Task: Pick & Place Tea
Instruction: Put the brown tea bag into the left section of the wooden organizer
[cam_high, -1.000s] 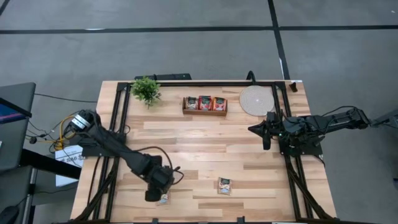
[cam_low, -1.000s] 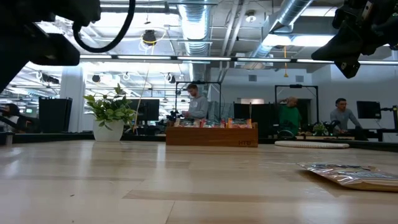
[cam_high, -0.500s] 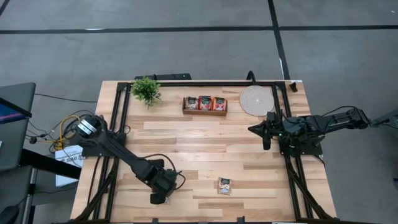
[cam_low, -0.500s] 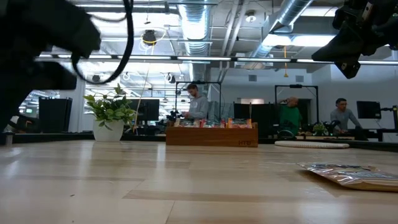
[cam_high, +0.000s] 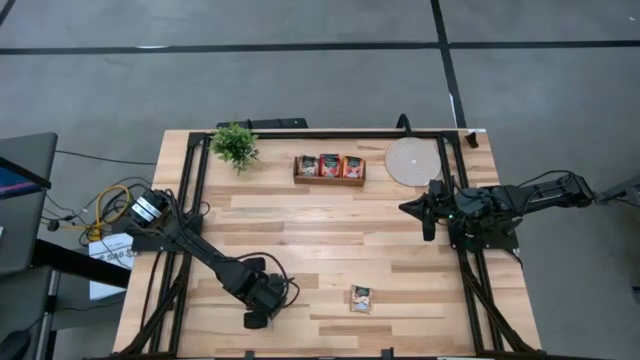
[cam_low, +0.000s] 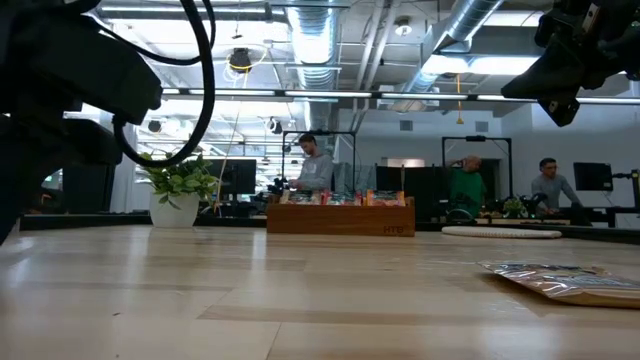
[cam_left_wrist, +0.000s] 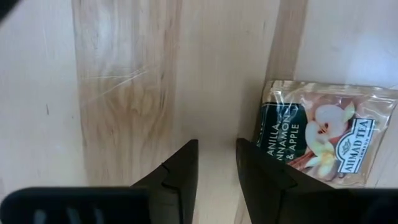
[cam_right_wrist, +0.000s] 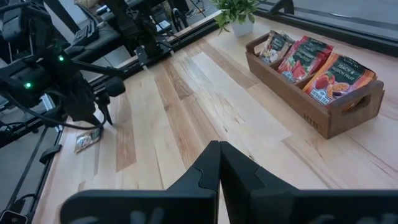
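One pale sachet (cam_left_wrist: 323, 134) with a light picture lies flat on the wood near the table's near left. My left gripper (cam_left_wrist: 216, 142) points down right beside it, narrowly open, with nothing between the fingers. From above, my left gripper (cam_high: 258, 318) covers that sachet. The right wrist view shows the same sachet (cam_right_wrist: 87, 142) below my left gripper (cam_right_wrist: 104, 118). A second sachet (cam_high: 361, 298) lies flat near the near edge, middle. Three more stand in the wooden tray (cam_high: 329, 181). My right gripper (cam_high: 408, 208) hovers shut at the table's right. My left gripper comes from above, pointing down, with one finger (cam_left_wrist: 258, 168) at the sachet's edge (cam_left_wrist: 268, 134). That finger overlaps the edge in the wrist view, so I cannot tell whether it touches. The sachet lies flat on the table, outside the gap between the fingers.
A small potted plant (cam_high: 235, 145) stands at the far left and a round pale disc (cam_high: 412, 160) at the far right. Black rails run along both table sides. Bare wood lies between tray and near edge. People stand in the room behind.
My left arm has shifted a little toward the table's right and near edge. Its gripper now covers the near-left sachet, which still showed beside it from above a second ago. Both loose sachets have stayed where they were.
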